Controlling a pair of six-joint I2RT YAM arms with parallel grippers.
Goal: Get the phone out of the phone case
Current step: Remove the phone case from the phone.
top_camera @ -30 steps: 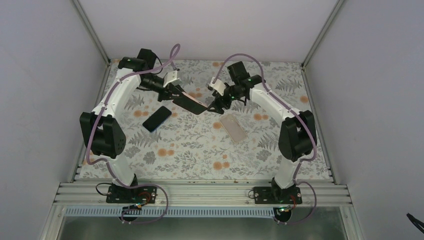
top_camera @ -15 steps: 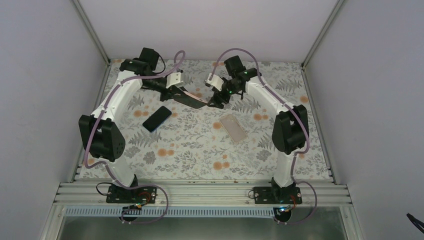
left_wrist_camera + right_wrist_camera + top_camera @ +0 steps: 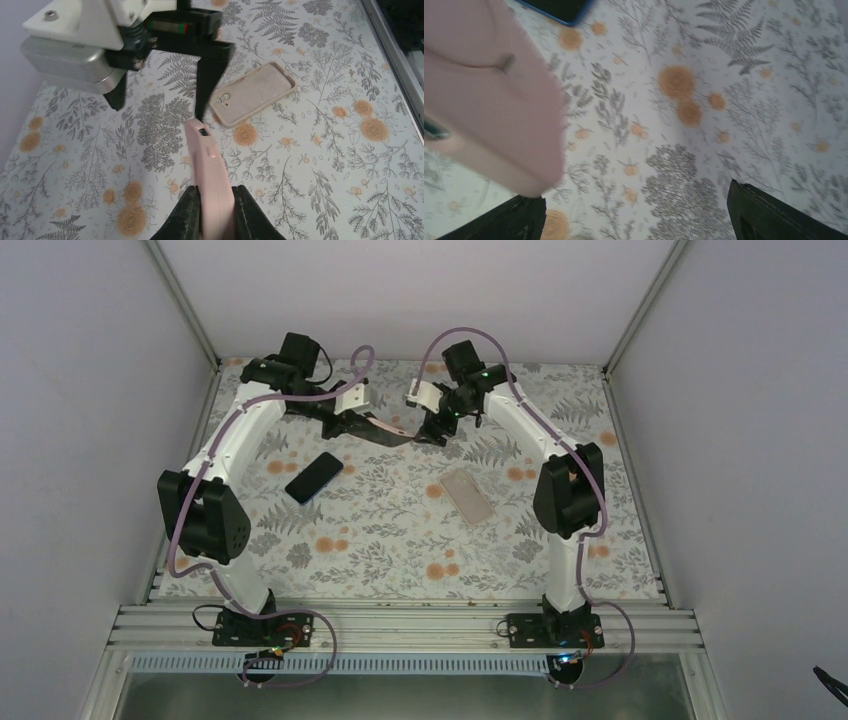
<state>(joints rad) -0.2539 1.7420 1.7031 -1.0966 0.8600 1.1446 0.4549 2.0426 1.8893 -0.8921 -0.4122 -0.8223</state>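
A pink phone case [image 3: 210,165] is held edge-on above the table, with my left gripper [image 3: 216,194] shut on its upper end. In the top view the case [image 3: 388,433] shows a dark face, likely the phone's screen, and the left gripper [image 3: 360,425] holds its left end. My right gripper [image 3: 432,433] stands open at the case's far end. In the left wrist view one right finger [image 3: 206,82] hangs just above the case's tip. In the right wrist view the case [image 3: 489,100] fills the left side, outside the wide-open gripper [image 3: 636,220].
A blue-edged phone [image 3: 314,477] lies on the floral table [image 3: 400,540] left of centre, also at the top of the right wrist view [image 3: 559,7]. A beige empty case [image 3: 467,496] lies right of centre, seen too in the left wrist view [image 3: 255,92].
Both grippers and the pink case have drifted toward the back of the table. The right arm has swung left and back, staying open at the case's end.
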